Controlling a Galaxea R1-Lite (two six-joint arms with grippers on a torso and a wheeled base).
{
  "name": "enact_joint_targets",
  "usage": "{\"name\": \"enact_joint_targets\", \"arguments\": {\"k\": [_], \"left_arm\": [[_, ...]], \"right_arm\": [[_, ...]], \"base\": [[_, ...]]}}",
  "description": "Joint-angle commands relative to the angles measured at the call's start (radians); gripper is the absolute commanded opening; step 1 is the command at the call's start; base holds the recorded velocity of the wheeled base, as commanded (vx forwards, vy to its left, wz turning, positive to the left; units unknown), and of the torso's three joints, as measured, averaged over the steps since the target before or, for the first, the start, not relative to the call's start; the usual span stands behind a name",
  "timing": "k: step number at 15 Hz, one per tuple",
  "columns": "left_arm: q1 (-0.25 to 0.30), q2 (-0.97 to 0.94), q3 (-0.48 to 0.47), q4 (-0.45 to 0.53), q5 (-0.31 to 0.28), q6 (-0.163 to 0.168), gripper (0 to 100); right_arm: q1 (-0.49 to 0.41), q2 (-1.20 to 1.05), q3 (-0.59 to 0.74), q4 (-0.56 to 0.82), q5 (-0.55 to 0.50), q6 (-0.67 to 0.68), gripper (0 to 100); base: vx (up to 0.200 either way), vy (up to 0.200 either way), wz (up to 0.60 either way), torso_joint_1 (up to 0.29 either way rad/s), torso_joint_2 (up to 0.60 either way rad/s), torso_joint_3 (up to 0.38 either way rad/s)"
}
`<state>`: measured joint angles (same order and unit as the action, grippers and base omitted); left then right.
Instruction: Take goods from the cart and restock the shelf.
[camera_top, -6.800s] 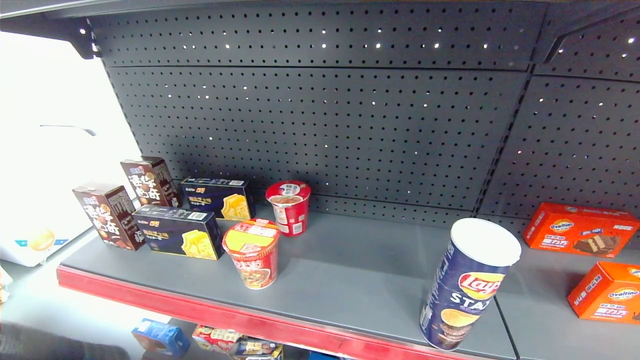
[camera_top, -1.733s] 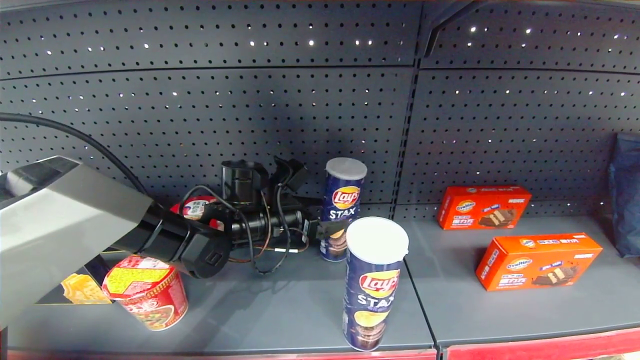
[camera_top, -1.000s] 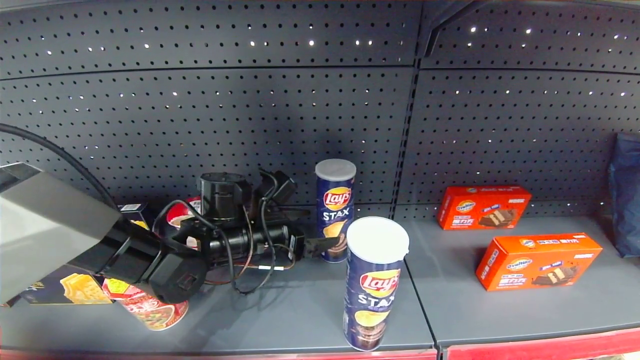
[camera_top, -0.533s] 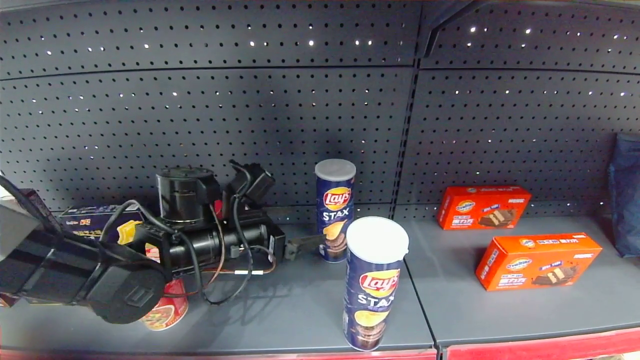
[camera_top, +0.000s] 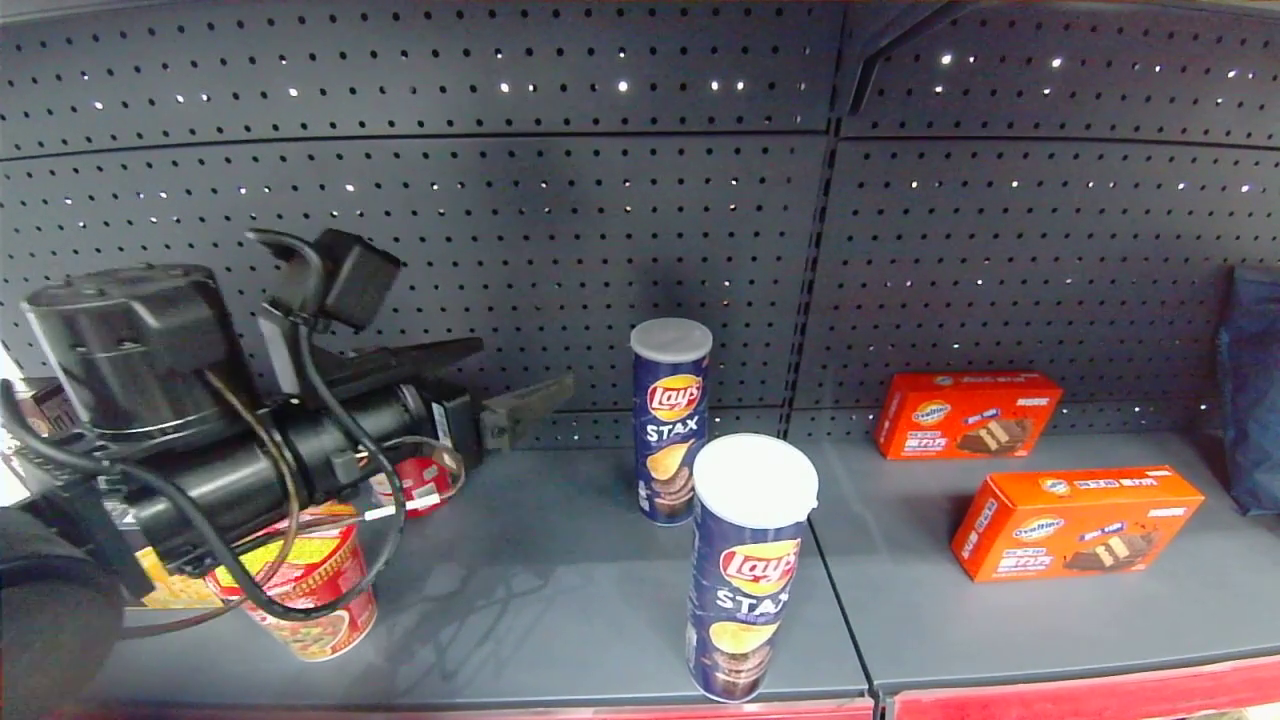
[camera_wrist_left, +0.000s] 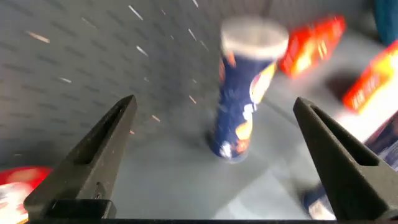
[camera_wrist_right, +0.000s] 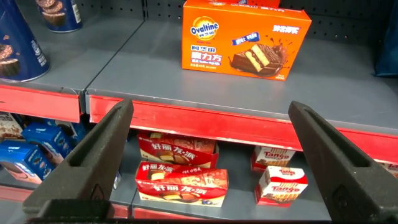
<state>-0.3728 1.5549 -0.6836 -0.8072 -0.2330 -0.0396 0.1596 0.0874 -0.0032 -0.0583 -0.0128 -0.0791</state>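
Dark-blue chips can (camera_top: 670, 420), grey lid, red-yellow logo, standing upright near shelf (camera_top: 560, 600) back edge, behind matching can (camera_top: 750, 570) at front edge. Left gripper (camera_top: 525, 365) hovering beside it, jaws spread, empty. Right gripper (camera_wrist_right: 210, 106) gaping too, facing orange box (camera_wrist_right: 245, 40).

Covered and cropped
The black left arm (camera_top: 250, 470) hides part of the red paper noodle cup (camera_top: 310, 635) and most of a smaller red cup (camera_top: 415, 485) behind; a dark blue bag (camera_top: 1250, 400) runs off right.
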Motion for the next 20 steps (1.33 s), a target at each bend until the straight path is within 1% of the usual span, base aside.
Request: {"name": "enact_joint_targets", "arguments": {"k": [1,2,3,4,5,6,7,8,9,10,11,12,13,14,15,16,17,18,20], "left_arm": [[0.018,-0.167,0.032,0.005,0.075,-0.005,100],[0.086,-0.257,0.078,0.006,0.084,0.009,100],[0.146,-0.349,0.141,0.008,0.089,0.015,100],[0.172,-0.386,0.165,0.008,0.090,0.015,100],[0.221,-0.503,0.230,0.023,0.112,0.013,100],[0.236,-0.576,0.262,0.072,0.162,0.013,100],[0.247,-0.700,0.289,0.183,0.250,0.012,100],[0.245,-0.816,0.297,0.299,0.316,0.012,100],[0.245,-0.947,0.300,0.453,0.383,0.013,100],[0.245,-1.087,0.292,0.625,0.414,0.013,100],[0.247,-1.165,0.282,0.726,0.417,0.013,100],[0.250,-1.291,0.248,0.896,0.425,0.013,100],[0.272,-1.398,0.236,1.027,0.451,0.013,100],[0.293,-1.464,0.245,1.088,0.458,0.013,100],[0.293,-1.464,0.248,1.093,0.474,0.009,100],[0.293,-1.460,0.251,1.077,0.483,0.018,100],[0.293,-1.460,0.282,1.076,0.485,0.021,100],[0.293,-1.460,0.358,1.043,0.500,0.015,100],[0.293,-1.460,0.441,0.939,0.501,0.018,100]], "right_arm": [[0.000,0.002,0.000,-0.002,0.000,-0.001,100],[0.000,0.002,0.000,0.000,0.000,-0.004,100],[0.000,0.002,0.000,-0.002,0.000,-0.005,100],[0.000,0.000,0.000,-0.002,0.000,-0.005,100],[0.000,0.002,0.000,-0.002,-0.003,-0.005,100],[0.000,0.000,0.000,0.000,-0.006,-0.002,100],[0.000,0.002,0.000,0.000,-0.003,-0.004,100],[0.000,0.002,-0.001,0.000,0.017,-0.005,100],[0.000,0.002,0.000,0.000,0.047,-0.005,100],[0.000,0.002,0.000,0.000,0.054,-0.007,100],[0.000,0.000,-0.001,0.002,0.060,-0.007,100],[0.000,0.002,-0.003,0.006,0.077,-0.007,100],[0.000,0.002,-0.003,0.006,0.079,-0.008,100],[0.000,0.000,-0.003,0.008,0.079,-0.008,100],[0.000,0.002,-0.003,0.008,0.079,-0.008,100],[0.000,0.000,-0.001,0.006,0.070,-0.011,100],[0.000,0.002,-0.003,0.008,0.071,-0.010,100],[0.000,0.002,-0.004,0.011,0.071,-0.008,100],[0.000,0.002,-0.012,0.012,0.076,-0.008,100]], "base": [[0.000,0.000,0.00,0.000,0.00,0.000],[0.000,0.000,0.00,0.000,0.00,0.000],[0.000,0.000,0.00,0.000,0.00,0.000],[0.000,0.000,0.00,0.000,0.00,0.000],[0.000,0.000,0.00,0.000,0.00,0.000],[0.000,0.000,0.00,0.000,0.00,0.000],[0.000,0.000,0.00,0.000,0.00,0.000],[0.000,0.000,0.00,0.000,0.00,0.000],[0.000,0.000,0.00,0.000,0.00,0.000],[0.000,0.000,0.00,0.000,0.00,0.000],[0.000,0.000,0.00,0.000,0.00,0.000],[0.000,0.000,0.00,0.000,0.00,0.000],[0.000,0.000,0.00,0.000,0.00,0.000],[0.000,0.000,0.00,0.000,0.00,0.000],[0.000,0.000,0.00,0.000,0.00,0.000],[0.000,0.000,0.00,0.000,0.00,0.000],[0.000,0.000,0.00,0.000,0.00,0.000],[0.000,0.000,0.00,0.000,0.00,0.000],[0.000,0.000,0.00,0.000,0.00,0.000]]}}
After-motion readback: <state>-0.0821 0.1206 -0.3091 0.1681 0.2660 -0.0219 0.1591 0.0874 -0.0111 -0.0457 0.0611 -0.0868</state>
